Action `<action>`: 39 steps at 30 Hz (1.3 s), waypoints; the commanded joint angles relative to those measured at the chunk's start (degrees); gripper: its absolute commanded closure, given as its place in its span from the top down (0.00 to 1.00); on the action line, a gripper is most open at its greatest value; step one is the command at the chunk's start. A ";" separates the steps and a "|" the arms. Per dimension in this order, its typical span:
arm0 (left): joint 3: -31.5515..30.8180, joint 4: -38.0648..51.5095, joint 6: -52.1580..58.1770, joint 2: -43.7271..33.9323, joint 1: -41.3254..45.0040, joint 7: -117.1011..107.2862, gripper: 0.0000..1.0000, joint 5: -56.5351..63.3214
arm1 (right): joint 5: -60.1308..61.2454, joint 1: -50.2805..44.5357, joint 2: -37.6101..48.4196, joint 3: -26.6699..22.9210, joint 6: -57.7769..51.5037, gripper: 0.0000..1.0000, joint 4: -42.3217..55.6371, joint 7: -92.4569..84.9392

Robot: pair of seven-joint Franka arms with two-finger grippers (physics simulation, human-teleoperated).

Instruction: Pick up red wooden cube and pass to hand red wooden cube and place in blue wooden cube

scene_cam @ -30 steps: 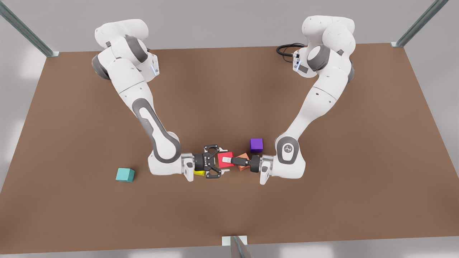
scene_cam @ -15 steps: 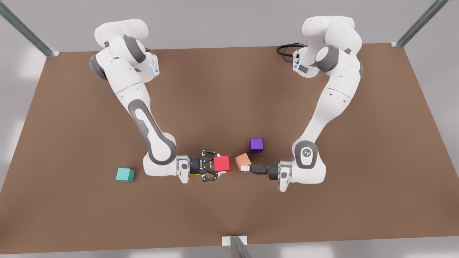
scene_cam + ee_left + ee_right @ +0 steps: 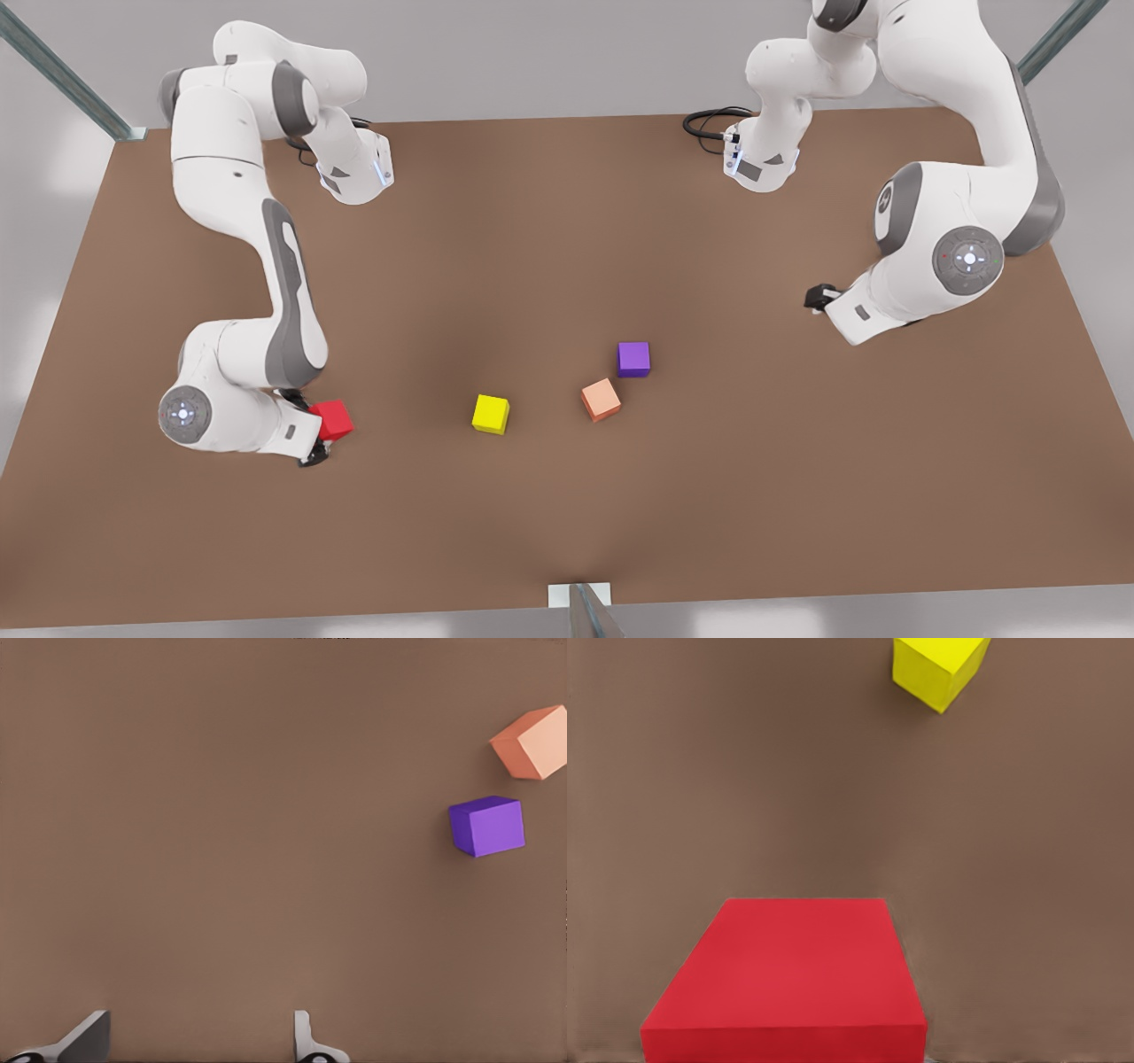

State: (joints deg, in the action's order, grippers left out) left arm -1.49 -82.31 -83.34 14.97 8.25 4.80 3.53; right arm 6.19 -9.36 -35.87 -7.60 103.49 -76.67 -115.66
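Front view takes in a brown table [image 3: 549,221] with a matte, plain top, set against pale grey surroundings, with metal struts [image 3: 62,75] running off from its two far corners and a small pale bracket [image 3: 580,595] at the middle of its near edge. A black cable [image 3: 709,120] lies looped at the far edge, beside the base of the arm on the front view's right. The right gripper [image 3: 312,431] is low over the table toward the near corner on the front view's left, and its fingers pinch the red wooden cube [image 3: 333,418], which sticks out of it toward the table's middle. From the right wrist view the red wooden cube [image 3: 788,979] sits close under the camera, with a yellow cube [image 3: 937,669] farther off on the bare brown top. That yellow cube [image 3: 491,414] rests near the middle of the table, toward the near edge; a salmon-orange cube [image 3: 601,399] sits well apart from it, and a purple cube [image 3: 633,359] lies just beside the salmon one, on its far side, not touching it. The left gripper [image 3: 819,297] is drawn back toward the table's edge on the front view's right, clear of every cube, its arm folded up high. In the left wrist view the left gripper [image 3: 195,1045] has its fingertips [image 3: 306,1041] spread wide with nothing between them, above bare table, with the purple cube [image 3: 487,826] and the salmon-orange cube [image 3: 532,742] off to one side.
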 commanded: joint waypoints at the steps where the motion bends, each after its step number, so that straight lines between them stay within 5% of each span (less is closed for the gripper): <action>1: 1.50 0.13 -0.59 0.15 1.50 -11.48 1.00 -2.39 | -9.80 0.75 1.06 -0.31 4.34 0.40 -2.52 7.12; 6: 1.32 12.44 0.99 6.92 1.06 -10.96 1.00 -3.96 | -11.20 0.75 3.09 -1.19 14.28 0.40 -10.43 7.64; 27: 0.88 12.53 3.63 7.01 -0.25 -13.07 1.00 -4.32 | -10.50 1.98 2.38 -1.10 29.13 0.42 -20.80 8.79; 28: 0.97 12.53 3.71 7.01 -0.25 -13.07 1.00 -4.32 | -10.50 2.07 2.38 -1.10 29.75 0.48 -21.15 8.79; 29: 0.88 12.53 3.71 7.09 0.10 -13.07 1.00 -4.23 | -10.41 2.07 2.38 -1.10 29.84 0.84 -21.07 8.79; 30: 0.88 12.53 3.80 7.09 0.62 -13.07 1.00 -3.79 | -10.32 2.07 2.38 -1.10 29.84 1.00 -21.07 8.79; 39: 0.88 12.53 3.80 7.10 0.98 -13.07 1.00 -3.18 | -9.36 2.07 2.82 -1.10 29.05 1.00 -20.89 8.79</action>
State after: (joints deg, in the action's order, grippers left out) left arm -0.61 -69.81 -79.65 22.13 9.23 -6.51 0.25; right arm -3.72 -7.29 -33.21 -8.65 132.83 -97.60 -107.66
